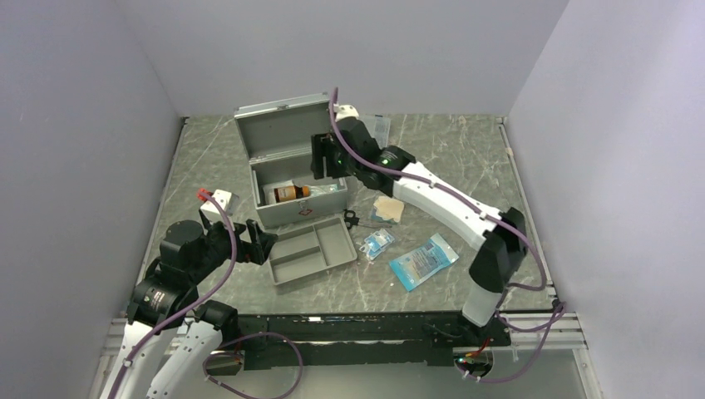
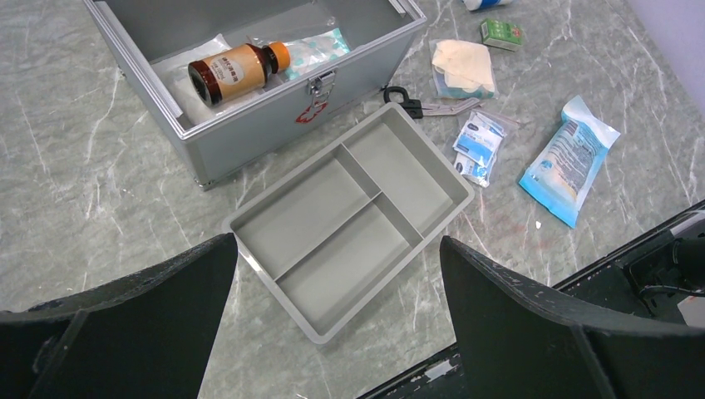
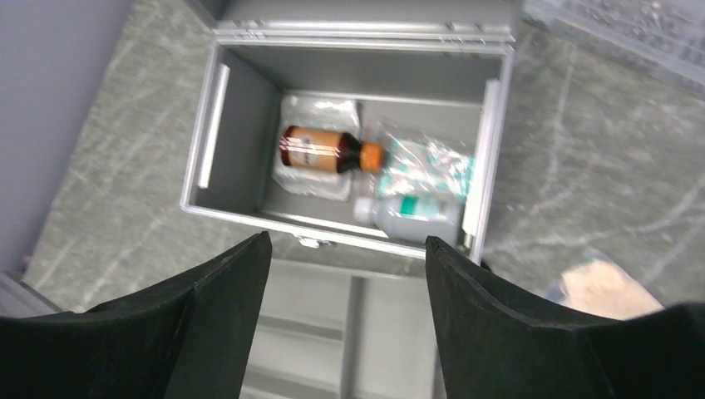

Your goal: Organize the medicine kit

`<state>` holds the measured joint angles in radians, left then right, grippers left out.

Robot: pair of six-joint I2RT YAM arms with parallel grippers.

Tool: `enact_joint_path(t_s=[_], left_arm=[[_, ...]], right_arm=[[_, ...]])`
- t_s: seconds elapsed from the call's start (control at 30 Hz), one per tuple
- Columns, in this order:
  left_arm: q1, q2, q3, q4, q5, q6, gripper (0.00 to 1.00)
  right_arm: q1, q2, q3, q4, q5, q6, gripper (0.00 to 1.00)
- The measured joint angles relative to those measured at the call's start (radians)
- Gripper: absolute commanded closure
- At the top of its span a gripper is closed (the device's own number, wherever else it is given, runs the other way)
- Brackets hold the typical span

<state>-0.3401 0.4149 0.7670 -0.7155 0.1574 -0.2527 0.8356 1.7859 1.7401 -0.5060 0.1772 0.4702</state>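
Observation:
The medicine kit (image 1: 299,213) is a grey metal box standing open at the table's middle, lid tipped back. It also shows in the left wrist view (image 2: 274,125) and the right wrist view (image 3: 241,141). Inside lie an amber bottle (image 1: 291,193) (image 2: 237,71) (image 3: 328,150), a white bottle with a green label (image 3: 411,214) and some packets. My right gripper (image 1: 327,158) (image 3: 347,239) hangs open and empty above the box's front edge. My left gripper (image 1: 258,243) (image 2: 337,239) is open and empty, just left of the shallow grey divided tray (image 1: 314,249) (image 2: 349,220).
Right of the tray lie a blue packet (image 1: 423,261) (image 2: 569,158), small sachets (image 1: 377,243) (image 2: 478,145), a beige pad (image 1: 388,208) (image 2: 461,65), black-handled scissors (image 1: 351,219) (image 2: 416,104) and a small green box (image 2: 501,33). A clear plastic case (image 1: 381,126) lies behind the kit. Walls close three sides.

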Motion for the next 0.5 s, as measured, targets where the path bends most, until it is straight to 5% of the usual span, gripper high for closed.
enact_joint_path(t_s=[0.5], left_arm=[[0.000, 0.030, 0.000, 0.000, 0.003, 0.000, 0.01]], right_arm=[[-0.003, -0.444, -0.550, 0.011, 0.094, -0.017, 0.27]])
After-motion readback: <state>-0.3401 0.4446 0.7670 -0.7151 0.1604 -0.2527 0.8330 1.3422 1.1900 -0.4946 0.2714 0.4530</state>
